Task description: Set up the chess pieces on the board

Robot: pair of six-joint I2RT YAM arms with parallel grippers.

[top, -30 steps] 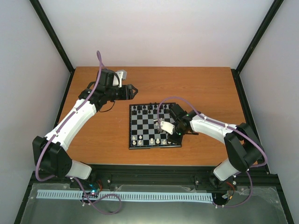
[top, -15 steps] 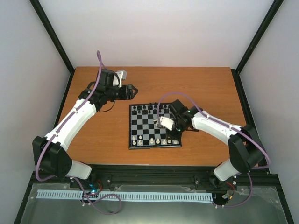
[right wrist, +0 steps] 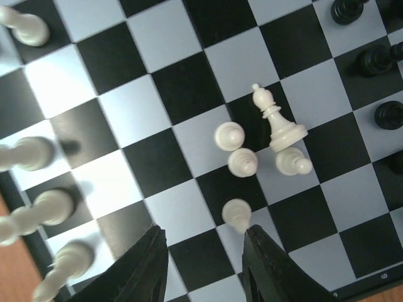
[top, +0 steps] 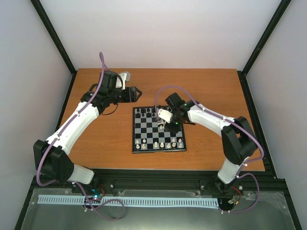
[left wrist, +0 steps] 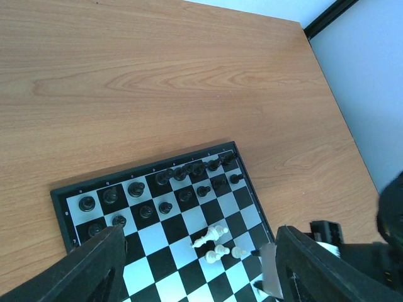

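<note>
Centrally, smooth cream chessmen (right wrist: 242, 162) are clustered on the glossy checkered board (right wrist: 189, 94), laid on a wood-grain table (left wrist: 157, 75); the left gripper (left wrist: 201, 258) and right gripper (right wrist: 203, 255) are held spread, empty.

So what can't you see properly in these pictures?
- Top view: the chess pieces are too small to tell apart, and the right claw covers some of the board.
- Left wrist view: the board's near part is cut off by the bottom edge and hidden by the left claw.
- Right wrist view: white pieces at the left edge are blurred.
</note>
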